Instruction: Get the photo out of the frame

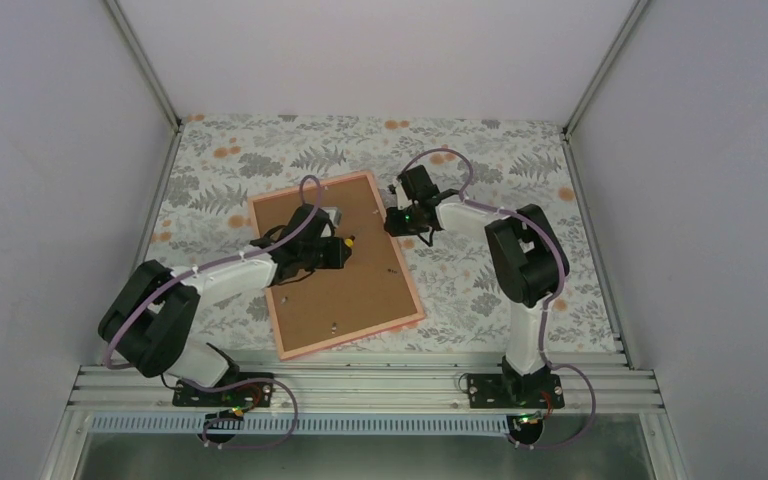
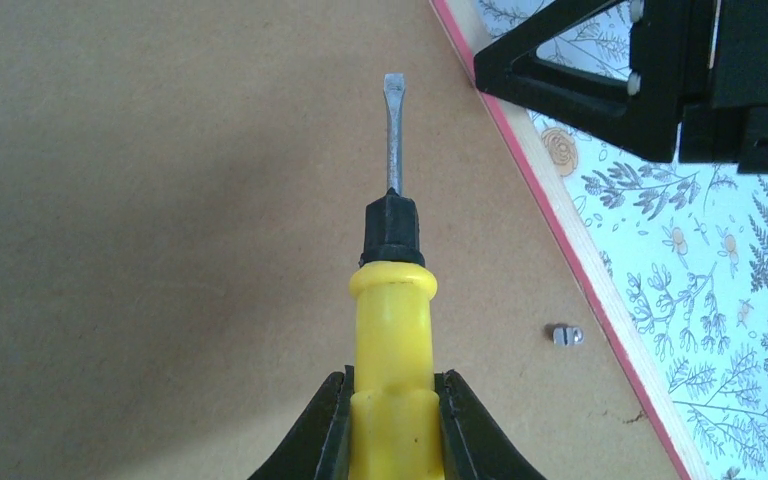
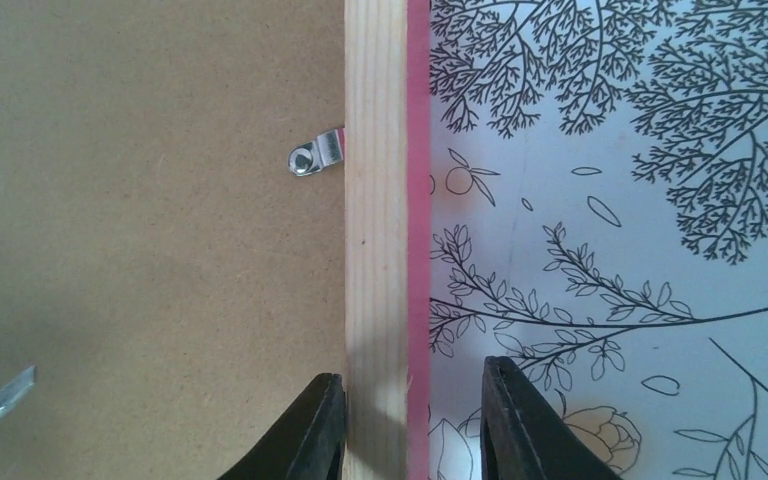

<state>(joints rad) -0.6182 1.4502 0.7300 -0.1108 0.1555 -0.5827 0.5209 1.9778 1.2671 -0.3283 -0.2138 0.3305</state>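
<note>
I am viewing the frame point(image 1: 358, 292) from high above; both wrist cameras are looking closely at one edge.

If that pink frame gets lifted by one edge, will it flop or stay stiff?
Likely stiff: the frame has a wooden rim and a board back. It looks thin, so probably light and apt to slide on the tablecloth when pushed. Any glass is hidden underneath; treat it as fragile.

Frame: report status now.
Left gripper shut on screwdriver. Right gripper open, astride frame rail. Backing board on, photo hidden. Clip over board.
</note>
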